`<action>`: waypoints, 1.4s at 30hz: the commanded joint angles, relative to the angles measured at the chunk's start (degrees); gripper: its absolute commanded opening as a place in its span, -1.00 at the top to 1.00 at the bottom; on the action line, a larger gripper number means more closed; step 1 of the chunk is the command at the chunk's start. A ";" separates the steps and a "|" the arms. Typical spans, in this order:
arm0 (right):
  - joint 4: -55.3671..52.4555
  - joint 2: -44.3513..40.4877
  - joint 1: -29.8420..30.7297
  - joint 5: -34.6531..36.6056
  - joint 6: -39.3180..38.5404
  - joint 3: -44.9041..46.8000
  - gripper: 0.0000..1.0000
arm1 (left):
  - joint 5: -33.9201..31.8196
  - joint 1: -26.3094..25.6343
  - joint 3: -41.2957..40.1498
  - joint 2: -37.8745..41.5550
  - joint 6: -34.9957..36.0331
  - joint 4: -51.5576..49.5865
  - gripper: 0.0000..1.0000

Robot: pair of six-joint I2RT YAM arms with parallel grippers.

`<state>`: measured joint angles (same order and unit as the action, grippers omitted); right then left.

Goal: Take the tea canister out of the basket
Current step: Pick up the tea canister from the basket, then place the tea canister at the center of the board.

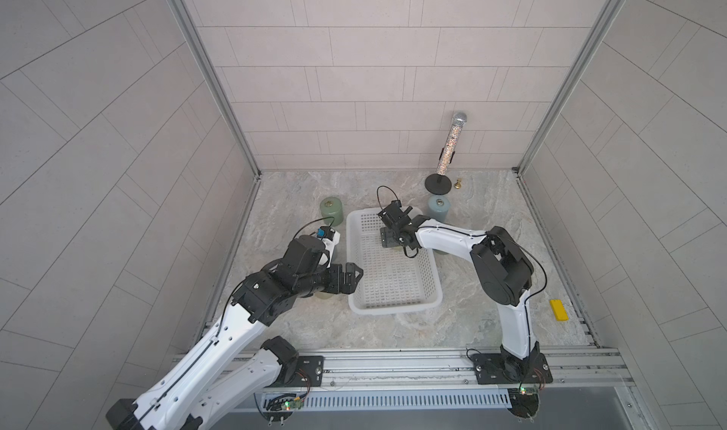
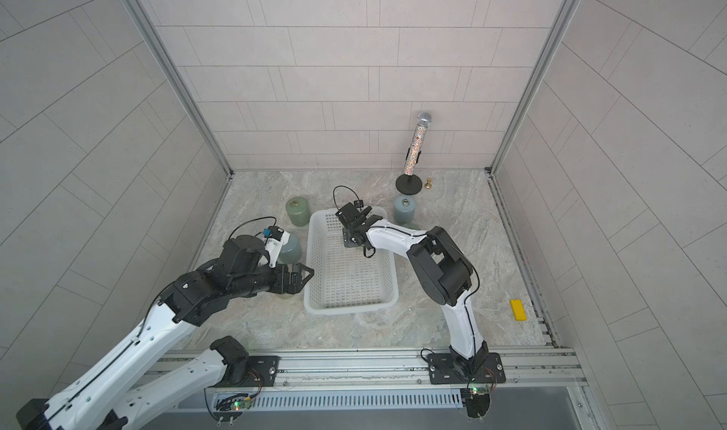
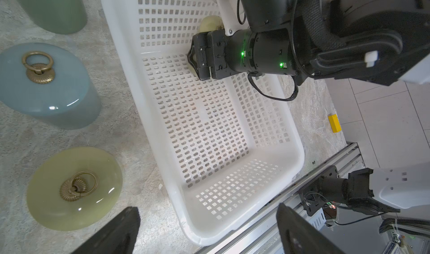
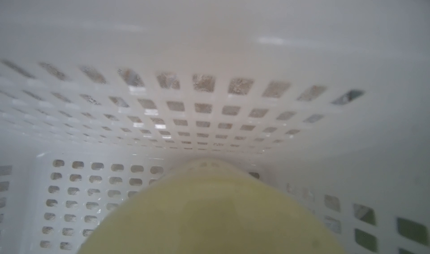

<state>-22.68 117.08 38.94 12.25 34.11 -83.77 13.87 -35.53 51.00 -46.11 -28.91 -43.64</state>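
The white basket (image 1: 393, 309) lies lengthwise in the middle of the marbled table (image 1: 452, 321), and its perforated floor is bare except at the far end, where my right arm reaches in. Five canisters are in view outside it on the table: two green ones (image 1: 331, 210), one partly hidden behind my right arm, two blue-grey ones and a pale yellow one (image 3: 74, 187). The tea canister (image 3: 208, 24) I am after, pale yellow, sits against the basket's far wall and fills the lower part of my right wrist view (image 4: 209, 213). My right gripper (image 3: 195, 59) is down over it, but I cannot tell whether the jaws have closed, since the fingers are hidden. My left gripper (image 1: 351, 278) hangs wide apart just beside the basket's left rim, holding nothing. I judge this to be the grasp step on the last canister inside. Next I need a firm hold on it, then a straight lift clear of the wall and rim before carrying it sideways to open table.
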 commanded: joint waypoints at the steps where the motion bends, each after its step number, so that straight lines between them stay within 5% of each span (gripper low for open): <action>1: 0.01 -1.59 0.21 0.68 -1.32 -0.35 -0.64 | -0.73 0.15 0.99 0.78 -0.01 -0.48 -1.00; 20: -5.74 -21.93 2.60 3.53 -0.07 3.75 -0.62 | 2.75 0.13 0.47 0.55 0.86 2.29 -1.00; 35: -12.82 -47.73 0.66 10.22 2.03 22.01 -0.63 | 6.48 -0.47 0.78 -4.78 1.21 8.02 -1.00; 42: -13.76 -53.30 -3.61 8.95 2.72 30.16 -0.64 | 6.05 -1.55 0.75 -6.23 0.62 8.22 -1.00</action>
<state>-37.63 65.67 36.38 19.20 35.90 -55.16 19.81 -36.40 51.00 -52.14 -28.49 -36.53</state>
